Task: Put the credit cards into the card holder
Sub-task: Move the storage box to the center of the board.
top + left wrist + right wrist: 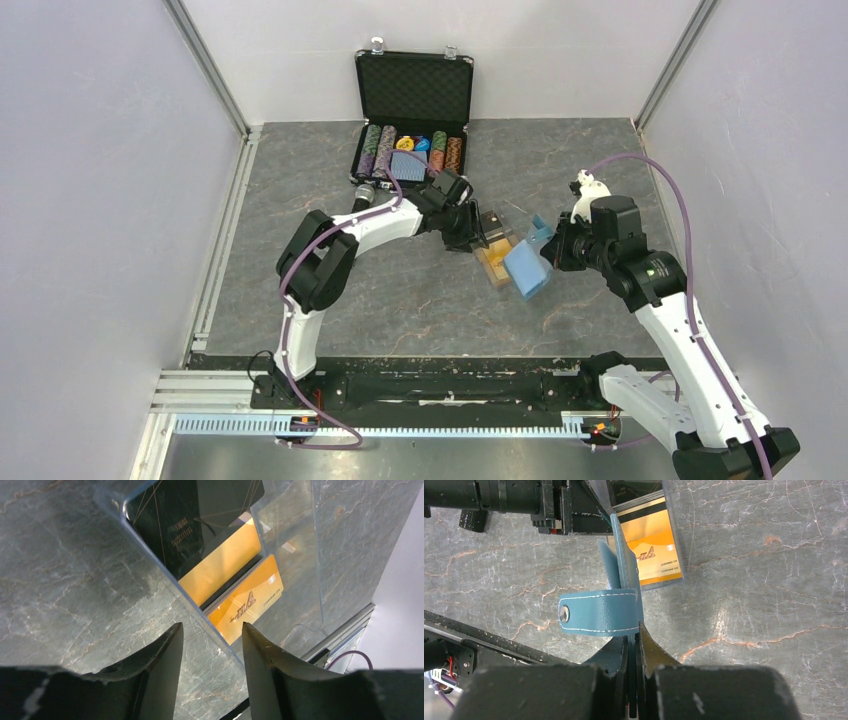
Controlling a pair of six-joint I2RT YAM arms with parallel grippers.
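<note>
Orange-yellow credit cards lie in a clear plastic box at mid-table, beside a dark card. One card also shows in the right wrist view. My left gripper is open, its fingers either side of the box's near clear wall, holding nothing. It shows in the top view just left of the box. My right gripper is shut on the teal-blue card holder and holds it edge-on, just right of the box, snap tab hanging loose. The holder also shows in the top view.
An open black chip case with rows of poker chips stands at the back, behind the left arm. Grey walls close in on the left, right and back. A metal rail runs along the left edge.
</note>
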